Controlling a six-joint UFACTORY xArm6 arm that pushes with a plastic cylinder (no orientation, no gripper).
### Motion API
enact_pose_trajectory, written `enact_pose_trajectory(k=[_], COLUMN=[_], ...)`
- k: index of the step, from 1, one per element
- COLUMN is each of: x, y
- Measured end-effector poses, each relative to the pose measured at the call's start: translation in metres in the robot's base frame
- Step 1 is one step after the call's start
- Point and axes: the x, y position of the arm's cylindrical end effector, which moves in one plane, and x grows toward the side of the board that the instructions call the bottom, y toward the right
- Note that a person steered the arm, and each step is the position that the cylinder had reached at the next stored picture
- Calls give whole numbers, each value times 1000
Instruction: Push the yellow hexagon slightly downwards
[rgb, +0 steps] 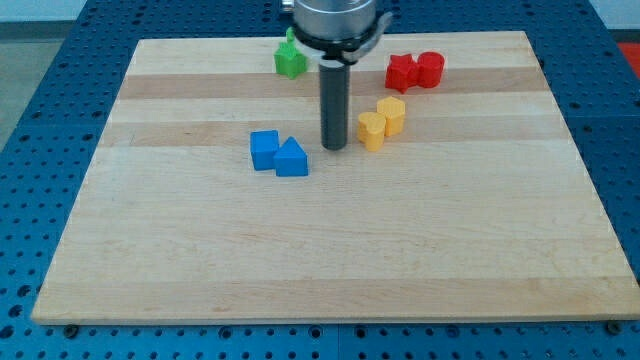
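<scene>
The yellow hexagon (392, 114) stands on the wooden board (330, 250), right of centre near the view's top. A second yellow block (371, 131), heart-like, touches its lower left side. My tip (334, 147) rests on the board just left of that second yellow block, a short gap away, and lower left of the hexagon. The rod rises straight up from the tip to the arm's end at the view's top.
A blue cube (265, 149) and a blue triangular block (292, 159) sit touching, left of my tip. Two red blocks (414, 71) sit together above the yellow ones. A green block (290, 60) is partly hidden behind the arm.
</scene>
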Motion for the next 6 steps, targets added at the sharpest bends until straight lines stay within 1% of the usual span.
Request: enact_pose_trajectory(k=[1,2,3,4,6], x=[-10,-36,-56,-66,-68], y=[-34,-48,-45,-16,69])
